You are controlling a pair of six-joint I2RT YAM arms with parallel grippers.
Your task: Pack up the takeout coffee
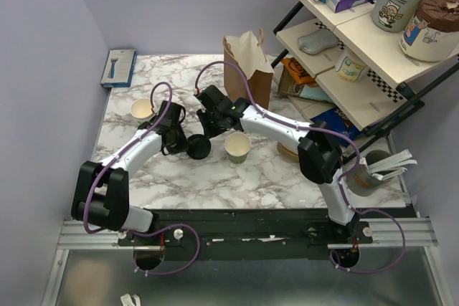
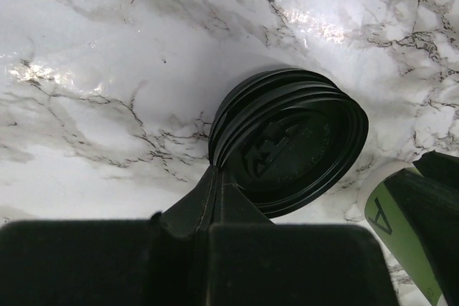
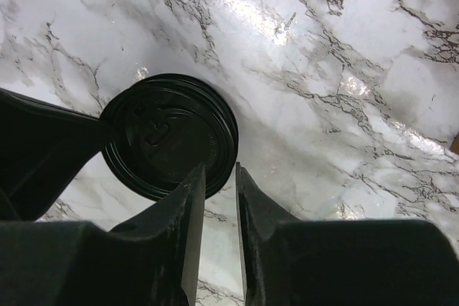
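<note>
Lid (image 1: pixel 199 147): held above the marble table (image 1: pixel 287 177), capping nothing, just left of the open green cup (image 1: pixel 237 147).
Left gripper (image 2: pixel 215 180): clenched on the lid's rim.
Right gripper (image 3: pixel 220 175): fingers a sliver apart, empty, at the lid's edge.
Risk: the thin rim hold may slip, the crowded grippers may clash, and the cup may tip during capping.
Other cup (image 1: pixel 142 109): far left and easily mistaken for the right one.
Bag (image 1: pixel 249 66): upright behind.

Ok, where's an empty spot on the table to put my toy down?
Bare marble lies near the arm bases, in front of the lidless green cup. Another patch sits between the blue box and paper bag. The middle is crowded: left gripper and right gripper meet at the black lid.
</note>
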